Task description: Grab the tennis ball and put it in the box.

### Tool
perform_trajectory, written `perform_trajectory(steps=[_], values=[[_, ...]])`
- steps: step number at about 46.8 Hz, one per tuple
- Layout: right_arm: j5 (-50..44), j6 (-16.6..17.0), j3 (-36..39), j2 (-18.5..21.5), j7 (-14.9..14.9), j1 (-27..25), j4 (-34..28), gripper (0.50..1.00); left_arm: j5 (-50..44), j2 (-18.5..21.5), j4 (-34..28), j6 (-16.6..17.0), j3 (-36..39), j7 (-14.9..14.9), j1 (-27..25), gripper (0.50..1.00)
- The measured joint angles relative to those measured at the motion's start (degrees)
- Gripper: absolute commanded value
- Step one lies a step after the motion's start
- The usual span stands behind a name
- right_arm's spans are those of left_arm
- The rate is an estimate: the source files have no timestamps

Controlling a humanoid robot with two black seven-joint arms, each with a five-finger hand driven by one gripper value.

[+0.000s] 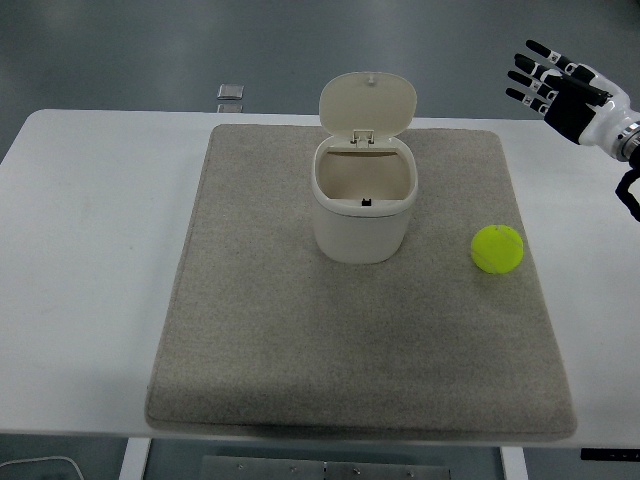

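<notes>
The tennis ball [498, 249] sits alone on the right side of a grey mat [250, 330], free on all sides, so you can come at it from above. To its left, near but apart, the box [363, 200] stands at the mat's middle: a cream bin with its hinged lid [368, 102] tipped up at the back, leaving the mouth open towards you and ready to take the ball. Your right hand [560, 88] hangs in the air at the upper right, well apart from the ball, fingers spread and holding nothing. Your left hand is out of view. A small clear object [231, 92] lies at the counter's [80, 250] far edge, out of the way. Nothing blocks the path between ball and box.
</notes>
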Motion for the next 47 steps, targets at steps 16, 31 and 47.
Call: perform_trajectory(steps=[16,31,47], values=[[0.0,-0.2,0.1,-0.1,0.1,0.9,-0.2,0.921,0.0,0.0,0.0,0.0,0.0,0.0,0.0,0.992],[-0.3,0.2,0.1,-1.9,0.0,1.4,0.0,0.921,0.0,0.0,0.0,0.0,0.0,0.0,0.0,0.992],[-8.4,2.1,0.1,-4.3,0.1,1.3,1.7,0.921,0.0,0.0,0.0,0.0,0.0,0.0,0.0,0.992]])
